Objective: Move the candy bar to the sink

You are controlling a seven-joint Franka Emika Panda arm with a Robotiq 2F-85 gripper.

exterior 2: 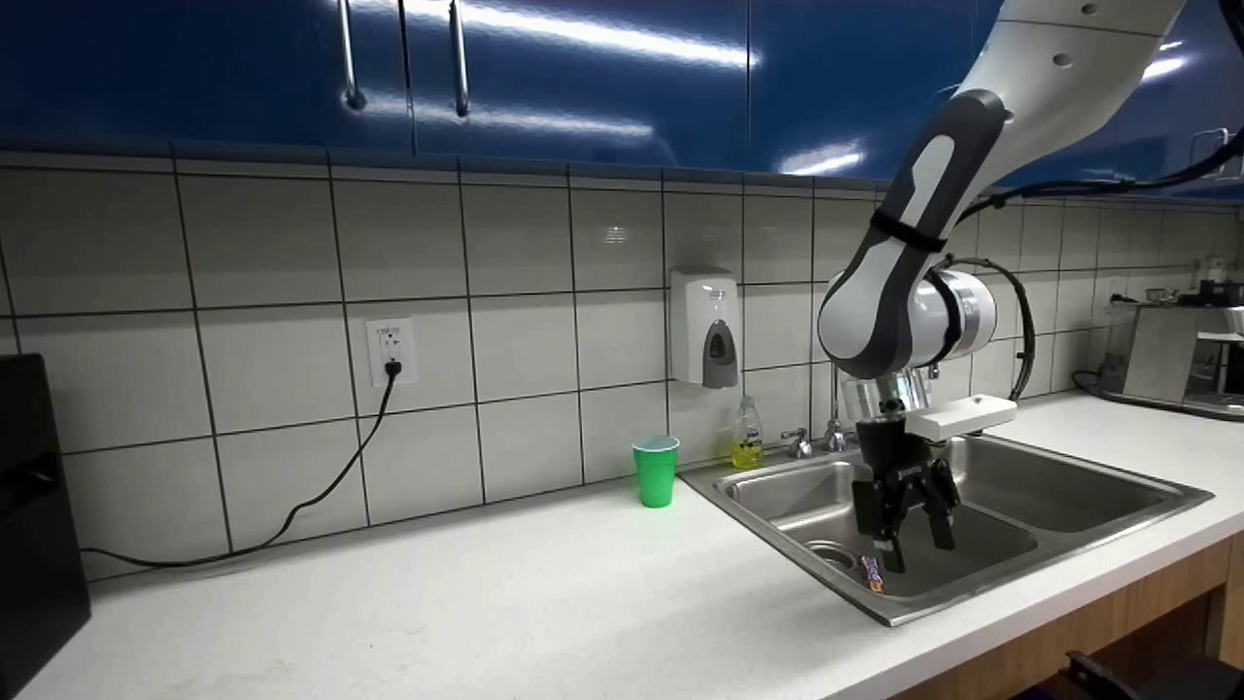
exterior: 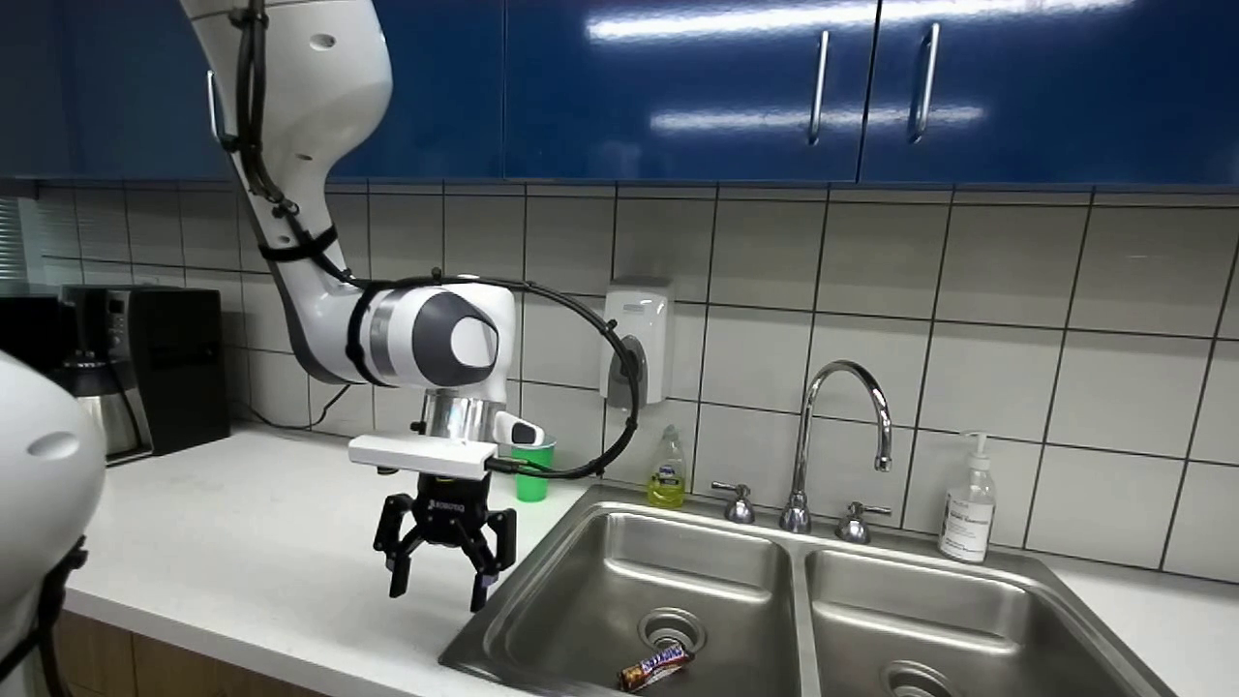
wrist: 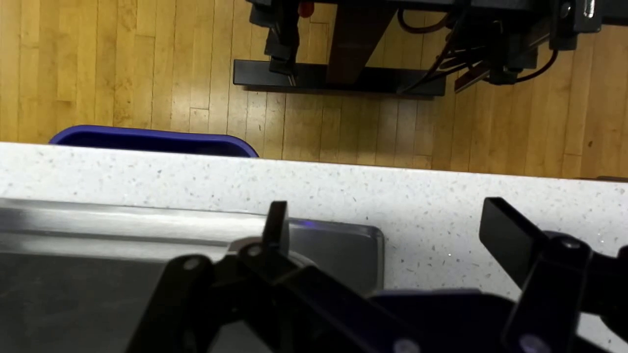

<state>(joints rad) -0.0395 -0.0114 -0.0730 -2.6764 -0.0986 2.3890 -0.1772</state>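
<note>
Blue cabinets topped an exterior view; bottom centre, the candy bar lay in the sink; the gripper gaped wide, empty.

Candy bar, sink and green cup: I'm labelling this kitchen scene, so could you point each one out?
Candy bar (exterior: 656,668), in an exterior view: the middle of its wrapper.
Sink (exterior: 802,615), in an exterior view: the divider between its two basins.
Green cup (exterior 2: 656,475), in an exterior view: the middle of its side.

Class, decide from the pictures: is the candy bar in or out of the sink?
In: both exterior views show the candy bar lying inside the sink, by a round drain, apart from the open gripper.
</note>
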